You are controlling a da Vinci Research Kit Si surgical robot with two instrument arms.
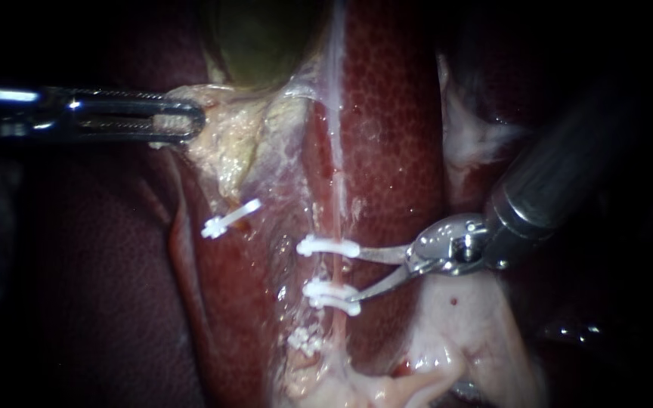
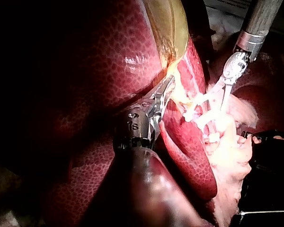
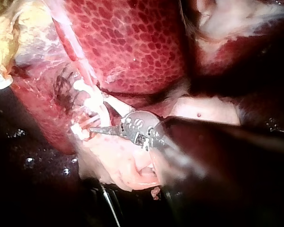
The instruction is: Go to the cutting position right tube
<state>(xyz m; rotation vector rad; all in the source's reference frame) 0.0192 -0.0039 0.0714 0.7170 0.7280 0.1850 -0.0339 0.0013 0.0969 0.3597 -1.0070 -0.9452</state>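
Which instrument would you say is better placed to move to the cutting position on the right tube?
Right. My right instrument has open jaws beside the right tube, between two clips; my left instrument holds pale tissue far off.

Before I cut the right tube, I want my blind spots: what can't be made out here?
Endoscope view: the right tube hides how far behind it the right instrument reaches.
Left wrist view: the clips are too blurred and small to count.
Right wrist view: the right tube between the clips is too blurred to trace.
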